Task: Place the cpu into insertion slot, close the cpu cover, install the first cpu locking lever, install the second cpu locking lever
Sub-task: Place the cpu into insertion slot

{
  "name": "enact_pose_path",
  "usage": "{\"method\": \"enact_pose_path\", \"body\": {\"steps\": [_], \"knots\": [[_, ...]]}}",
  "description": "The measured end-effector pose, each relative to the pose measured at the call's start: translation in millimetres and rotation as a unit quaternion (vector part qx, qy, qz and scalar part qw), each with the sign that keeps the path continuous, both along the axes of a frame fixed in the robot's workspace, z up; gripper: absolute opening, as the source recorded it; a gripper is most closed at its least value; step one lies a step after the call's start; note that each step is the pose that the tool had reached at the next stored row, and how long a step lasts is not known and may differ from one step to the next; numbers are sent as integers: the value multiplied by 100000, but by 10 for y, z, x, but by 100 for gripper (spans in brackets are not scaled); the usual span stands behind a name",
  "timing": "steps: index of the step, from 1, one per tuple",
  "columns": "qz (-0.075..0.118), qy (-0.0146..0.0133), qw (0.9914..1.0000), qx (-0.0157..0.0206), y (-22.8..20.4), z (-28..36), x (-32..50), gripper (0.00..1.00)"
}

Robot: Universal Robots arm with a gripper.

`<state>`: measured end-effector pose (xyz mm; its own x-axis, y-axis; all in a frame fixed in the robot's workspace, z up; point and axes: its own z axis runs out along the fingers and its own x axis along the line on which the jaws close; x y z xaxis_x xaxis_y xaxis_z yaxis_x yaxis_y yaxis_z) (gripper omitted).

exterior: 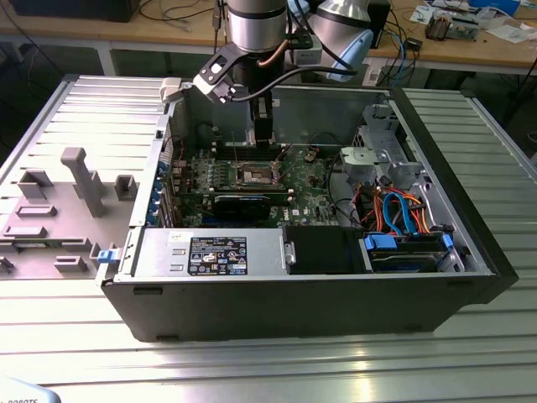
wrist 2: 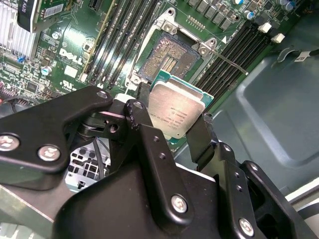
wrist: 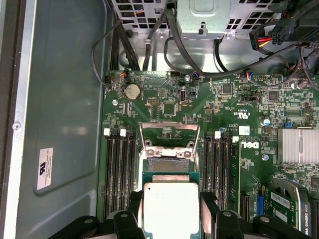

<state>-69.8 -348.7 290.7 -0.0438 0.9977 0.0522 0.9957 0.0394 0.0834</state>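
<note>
An open computer case (exterior: 294, 294) lies on a ribbed metal table (exterior: 268, 361), its motherboard (exterior: 310, 191) flat inside, towards the exterior view's left. The arm (exterior: 256, 25) reaches down from the far side. In both wrist views the gripper (wrist 2: 174, 117) (wrist: 170, 211) has its black fingers (wrist 2: 142, 112) clamped on two opposite edges of the cpu (wrist 2: 177, 105) (wrist: 170, 201). The chip hangs silver side up, just beside the insertion slot (wrist 2: 169, 55) (wrist: 168, 166), whose pin field is bare. The cpu cover (wrist: 170, 125) stands lifted at the slot's far edge from the gripper.
</note>
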Motion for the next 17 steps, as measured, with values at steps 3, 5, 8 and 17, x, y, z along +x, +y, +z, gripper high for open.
{"method": "enact_pose_path", "body": {"steps": [3,5,8,17], "knots": [[106,0,100000,26,0,0,-2,54],[203,0,100000,42,0,0,-3,54],[254,2,100000,55,0,0,-4,54],[534,3,99999,115,0,0,-8,54]]}}
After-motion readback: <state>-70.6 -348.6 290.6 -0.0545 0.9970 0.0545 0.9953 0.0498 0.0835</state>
